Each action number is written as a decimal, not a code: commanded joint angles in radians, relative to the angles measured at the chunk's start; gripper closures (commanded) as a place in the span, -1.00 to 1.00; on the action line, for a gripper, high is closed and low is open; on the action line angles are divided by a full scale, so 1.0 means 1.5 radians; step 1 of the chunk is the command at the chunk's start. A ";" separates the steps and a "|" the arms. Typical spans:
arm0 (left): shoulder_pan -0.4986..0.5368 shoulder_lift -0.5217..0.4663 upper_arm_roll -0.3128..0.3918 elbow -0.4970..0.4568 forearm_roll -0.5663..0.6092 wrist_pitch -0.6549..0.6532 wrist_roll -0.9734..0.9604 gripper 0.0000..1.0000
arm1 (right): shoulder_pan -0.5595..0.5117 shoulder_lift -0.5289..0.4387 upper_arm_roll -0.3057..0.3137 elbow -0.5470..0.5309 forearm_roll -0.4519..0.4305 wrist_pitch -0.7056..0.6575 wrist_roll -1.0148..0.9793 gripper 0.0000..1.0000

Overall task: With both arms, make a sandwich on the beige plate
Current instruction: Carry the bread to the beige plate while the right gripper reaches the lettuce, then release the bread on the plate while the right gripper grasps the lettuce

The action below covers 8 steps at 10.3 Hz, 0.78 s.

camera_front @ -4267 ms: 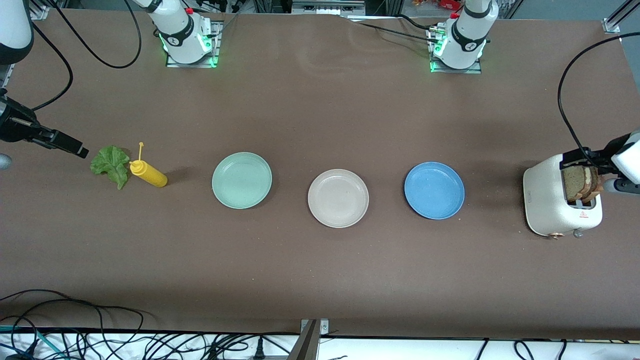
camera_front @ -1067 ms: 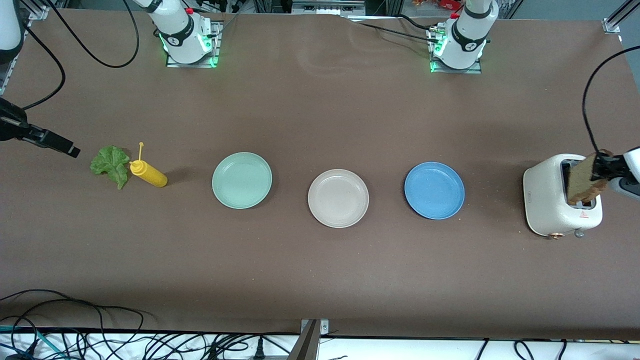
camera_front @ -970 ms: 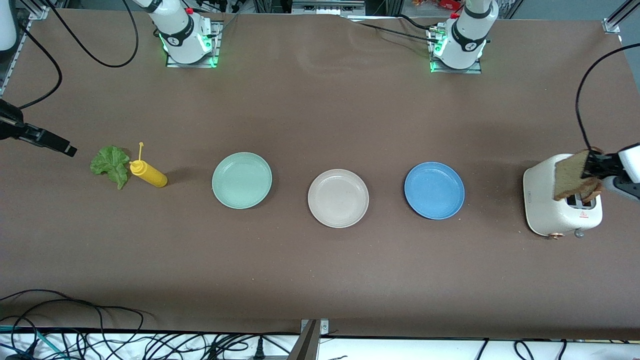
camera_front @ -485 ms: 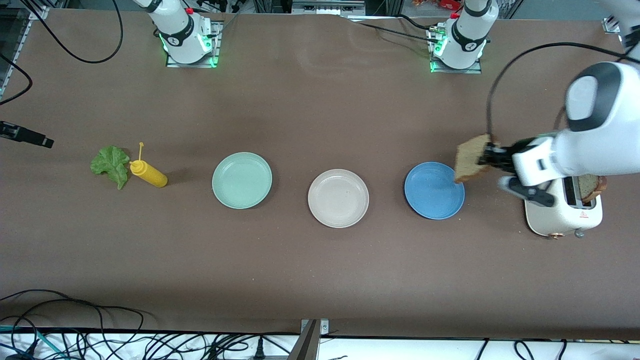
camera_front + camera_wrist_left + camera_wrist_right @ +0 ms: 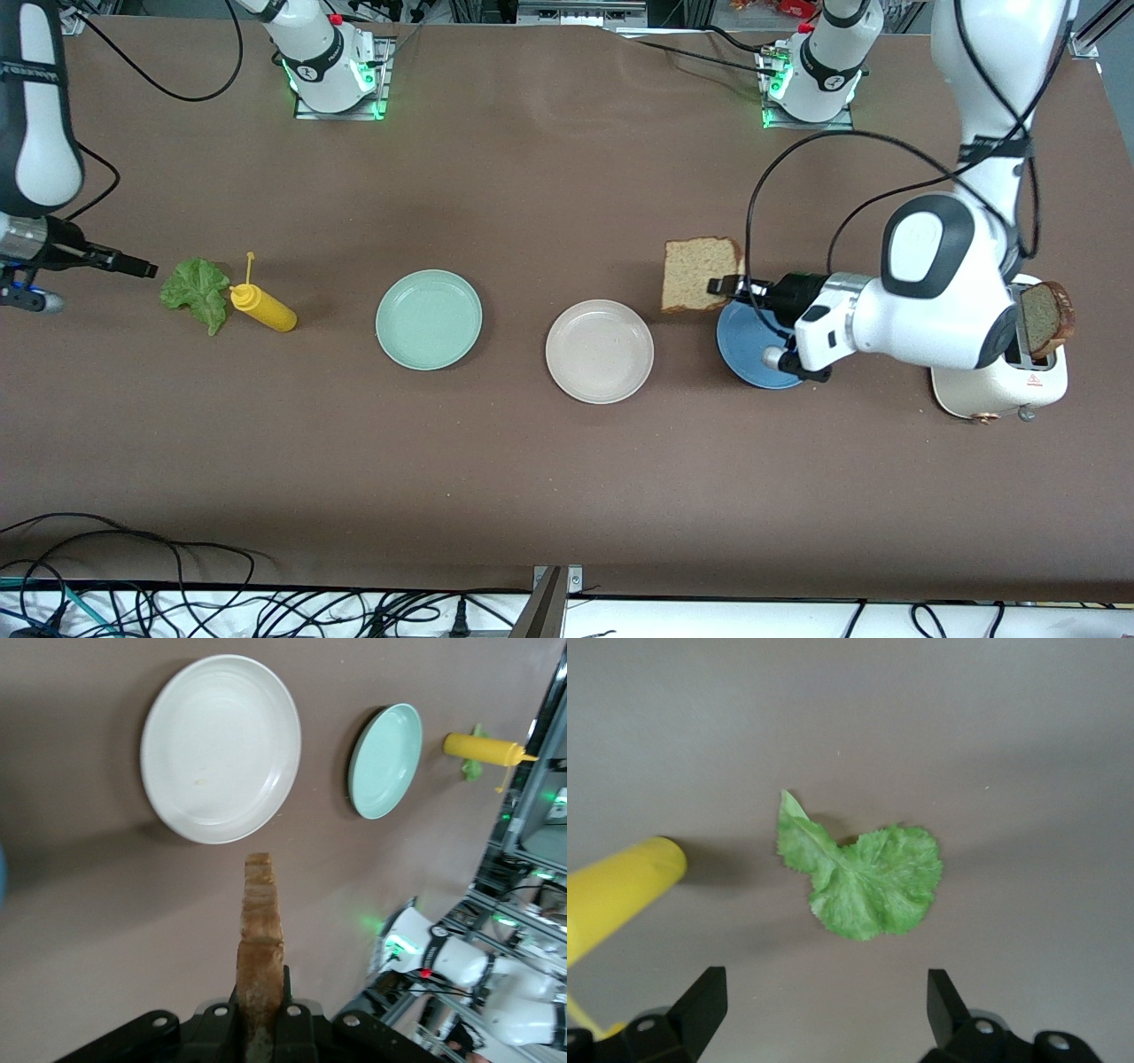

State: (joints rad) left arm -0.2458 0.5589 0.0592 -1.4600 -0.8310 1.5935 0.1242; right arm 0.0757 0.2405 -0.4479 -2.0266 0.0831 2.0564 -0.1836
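Note:
My left gripper (image 5: 719,285) is shut on a brown-crusted bread slice (image 5: 700,273), held in the air over the bare table between the blue plate (image 5: 753,350) and the beige plate (image 5: 599,351). In the left wrist view the slice (image 5: 260,939) stands edge-on between the fingers, with the beige plate (image 5: 221,749) past it. A second bread slice (image 5: 1045,317) stands in the toaster (image 5: 983,390). My right gripper (image 5: 142,267) is open just beside the green lettuce leaf (image 5: 198,291), which lies on the table at the right arm's end. The leaf (image 5: 864,877) lies ahead of the open fingers in the right wrist view.
A yellow squeeze bottle (image 5: 261,307) lies beside the lettuce, also in the right wrist view (image 5: 616,895). A mint-green plate (image 5: 429,319) sits between the bottle and the beige plate, and it also shows in the left wrist view (image 5: 384,761). Cables run along the table's front edge.
My left gripper has pulled a bread slice out of the toaster and carried it across the blue plate toward the beige plate. My right gripper drew away from the lettuce, then came back beside it.

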 commanded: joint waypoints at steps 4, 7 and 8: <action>-0.083 0.077 0.008 0.046 -0.114 0.185 -0.093 1.00 | -0.030 0.118 -0.001 -0.034 0.003 0.154 -0.130 -1.00; -0.117 0.112 0.008 0.045 -0.124 0.274 -0.091 1.00 | -0.033 0.148 0.000 -0.046 0.010 0.202 -0.142 -1.00; -0.138 0.121 0.008 0.044 -0.122 0.305 -0.085 1.00 | -0.033 0.158 0.002 -0.046 0.011 0.222 -0.142 -1.00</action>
State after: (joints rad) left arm -0.4141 0.7044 0.0568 -1.4273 -0.9823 2.0083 -0.0013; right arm 0.0309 0.4702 -0.4484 -2.0845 0.0836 2.3475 -0.3694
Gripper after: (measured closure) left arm 0.894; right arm 0.000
